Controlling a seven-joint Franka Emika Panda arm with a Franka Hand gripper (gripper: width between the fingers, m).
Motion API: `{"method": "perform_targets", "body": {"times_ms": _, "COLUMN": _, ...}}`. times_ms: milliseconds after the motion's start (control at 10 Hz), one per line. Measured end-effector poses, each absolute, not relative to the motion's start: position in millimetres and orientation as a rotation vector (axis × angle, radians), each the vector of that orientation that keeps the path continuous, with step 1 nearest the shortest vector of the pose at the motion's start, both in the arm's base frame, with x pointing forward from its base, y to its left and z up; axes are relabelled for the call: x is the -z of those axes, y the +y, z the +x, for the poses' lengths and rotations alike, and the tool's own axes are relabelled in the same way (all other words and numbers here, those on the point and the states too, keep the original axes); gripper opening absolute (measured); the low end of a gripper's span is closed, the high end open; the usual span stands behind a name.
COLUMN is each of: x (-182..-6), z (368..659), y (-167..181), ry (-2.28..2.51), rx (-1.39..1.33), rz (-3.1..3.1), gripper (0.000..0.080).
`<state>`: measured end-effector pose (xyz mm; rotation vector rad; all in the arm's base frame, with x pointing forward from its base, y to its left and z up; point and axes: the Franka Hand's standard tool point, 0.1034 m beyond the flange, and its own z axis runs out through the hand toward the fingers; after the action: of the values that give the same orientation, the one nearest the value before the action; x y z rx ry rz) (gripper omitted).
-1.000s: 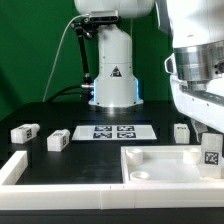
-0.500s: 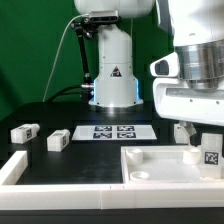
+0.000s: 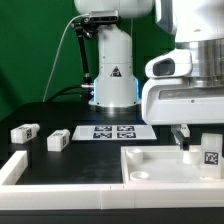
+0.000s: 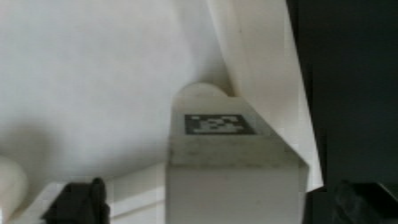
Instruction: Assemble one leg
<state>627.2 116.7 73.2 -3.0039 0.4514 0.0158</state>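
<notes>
Wrist view, nearest of all, showed the gripper (image 4: 196,205) spread wide, one dark fingertip (image 4: 75,202) at each side, and a white leg (image 4: 228,160) standing in the gap between them with its square tag facing the camera. Neither finger touched the block as far as could be seen, so the tool was released and held nothing. Behind the leg lay the pale floor and raised wall of the tray-like piece (image 4: 107,80).

Exterior view gave the wider layout. Closest to the camera ran the white rail (image 3: 25,165) along the table edge and the large tray-like piece (image 3: 150,170) on the exterior view's right. At that tray's right corner stood the tagged leg (image 3: 211,150), with the arm's bulky white wrist above it; the gripper itself (image 3: 185,138) was mostly hidden by the housing. Farther back, two more legs (image 3: 25,131) (image 3: 57,141) sat well apart on the exterior view's left, then the marker board (image 3: 113,132), then the robot base (image 3: 113,75).

Judged from this, the step in hand was closing on the leg beside the tray corner. The risk was an off-centre approach: one finger reaching the block first could push or tip it against the tray wall, or a finger could land on the wall itself. A grip taken too high could let the stubby block twist as the fingers closed.
</notes>
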Motion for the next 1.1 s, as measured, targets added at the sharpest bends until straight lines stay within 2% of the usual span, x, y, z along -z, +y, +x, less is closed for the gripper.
{"method": "perform_targets", "body": {"times_ms": 100, "x": -73.1, "z": 627.2, "y": 116.5, "ry": 0.427, "rx": -0.014, "rz": -3.007, "gripper": 0.0525}}
{"method": "perform_targets", "body": {"times_ms": 200, "x": -73.1, "z": 627.2, "y": 116.5, "ry": 0.429, "rx": -0.015, "rz": -3.007, "gripper": 0.0525}}
{"method": "perform_targets", "body": {"times_ms": 300, "x": -73.2, "z": 627.2, "y": 116.5, "ry": 0.429, "rx": -0.015, "rz": -3.007, "gripper": 0.0388}}
{"method": "perform_targets", "body": {"times_ms": 400, "x": -73.3, "z": 627.5, "y": 115.6, "ry": 0.431, "rx": -0.014, "rz": -3.007, "gripper": 0.0290}}
{"method": "perform_targets", "body": {"times_ms": 700, "x": -73.3, "z": 627.5, "y": 115.4, "ry": 0.477, "rx": -0.016, "rz": -3.000, "gripper": 0.0291}}
{"method": "perform_targets", "body": {"times_ms": 1100, "x": -72.7, "z": 626.8, "y": 114.4, "ry": 1.118, "rx": -0.032, "rz": -2.827, "gripper": 0.0291}}
